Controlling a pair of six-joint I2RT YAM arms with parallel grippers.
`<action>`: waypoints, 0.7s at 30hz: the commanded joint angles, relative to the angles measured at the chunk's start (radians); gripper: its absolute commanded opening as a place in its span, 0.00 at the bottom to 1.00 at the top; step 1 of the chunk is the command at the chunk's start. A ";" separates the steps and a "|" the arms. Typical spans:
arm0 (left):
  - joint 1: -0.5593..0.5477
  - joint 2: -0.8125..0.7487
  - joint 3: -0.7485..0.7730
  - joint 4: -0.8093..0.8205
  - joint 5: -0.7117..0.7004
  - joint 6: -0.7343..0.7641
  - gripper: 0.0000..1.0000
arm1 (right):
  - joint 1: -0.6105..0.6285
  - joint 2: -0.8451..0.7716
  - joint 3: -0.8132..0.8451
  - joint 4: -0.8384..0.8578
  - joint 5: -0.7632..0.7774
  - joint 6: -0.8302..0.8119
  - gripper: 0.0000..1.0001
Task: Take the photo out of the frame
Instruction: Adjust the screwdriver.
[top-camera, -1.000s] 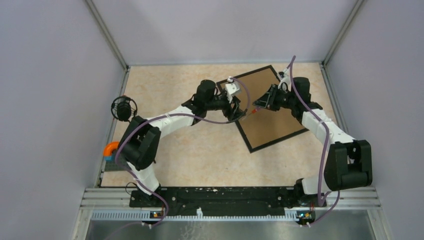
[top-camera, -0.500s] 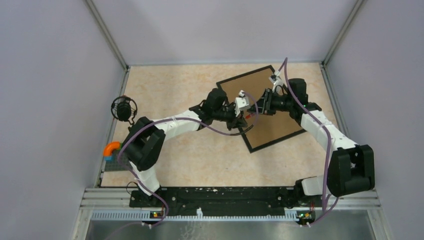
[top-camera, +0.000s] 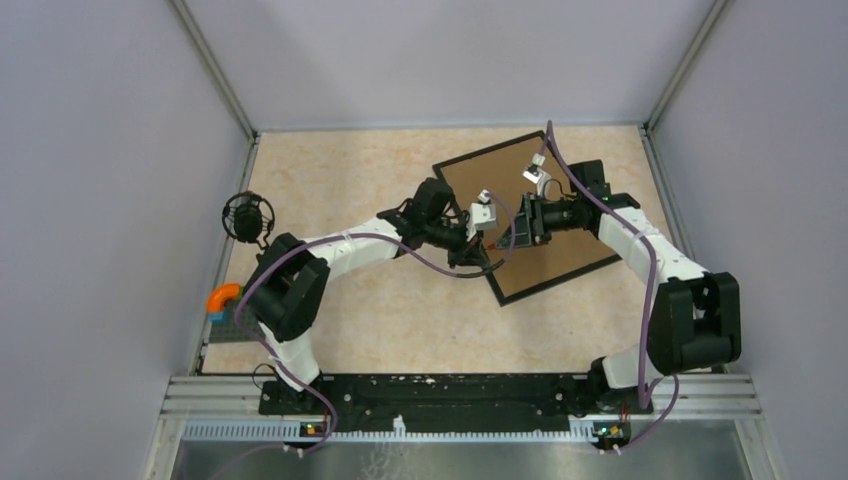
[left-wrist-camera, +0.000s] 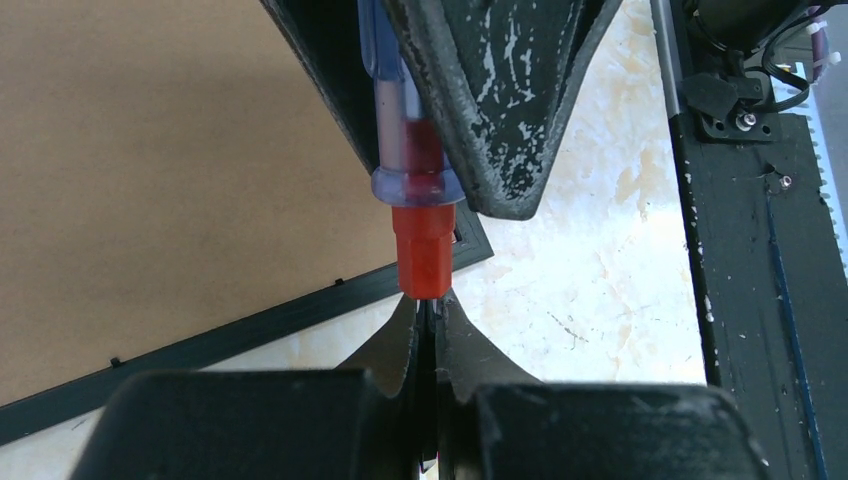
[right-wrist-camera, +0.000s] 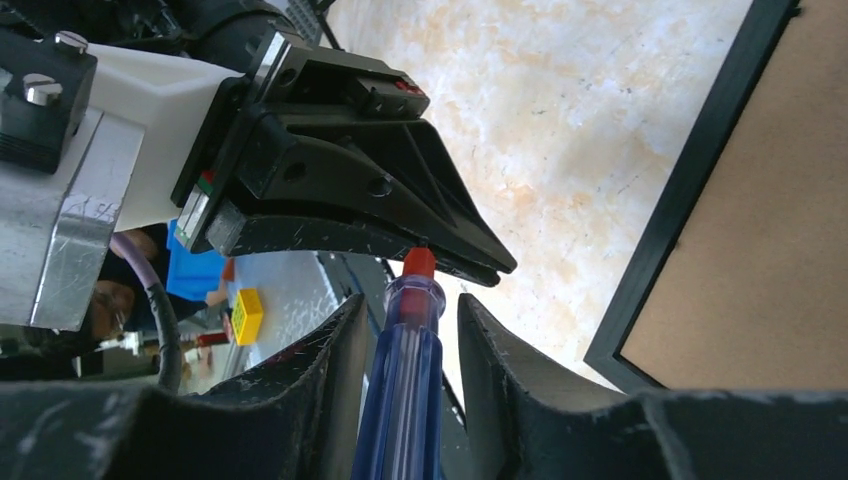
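Large thin black rectangular picture frame (top-camera: 556, 258) lies flat, brown board back up, on the beige marbled surface (top-camera: 340, 180), far right of centre, turned at an angle to the surface edges. The photo is not visible, with only the board side of the frame showing. Both arms reach over the frame's near-left corner, pincers nose to nose. Between them is a slim tool with a translucent blue handle and red end (left-wrist-camera: 404, 120). Right pincer (right-wrist-camera: 412, 310): fingers spread to either side of the blue handle, with a gap showing between the handle and one finger in the right wrist view. Left pincer (left-wrist-camera: 428, 306): fingers pressed together, with the tool's red end seated right at their tips. Cannot tell whether a thin tip is caught between them. The tool hangs above the frame's black rim (left-wrist-camera: 250, 325) near that corner, and contact with the frame cannot be made out. At the surface's left edge, well apart from the frame, are a black round object (top-camera: 247, 216) and, nearer the arm bases, an orange curved piece on a blue block (top-camera: 220, 300). Plain grey walls enclose the surface on three sides.
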 joint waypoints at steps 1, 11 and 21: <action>-0.003 0.008 0.046 0.016 0.056 0.035 0.00 | -0.004 0.015 0.027 -0.002 -0.070 -0.020 0.37; 0.003 0.015 0.051 0.069 0.082 -0.044 0.31 | 0.007 0.025 0.057 -0.046 -0.018 -0.034 0.00; 0.121 -0.069 -0.269 0.361 0.075 -0.193 0.67 | -0.080 0.076 0.011 -0.102 0.067 -0.238 0.00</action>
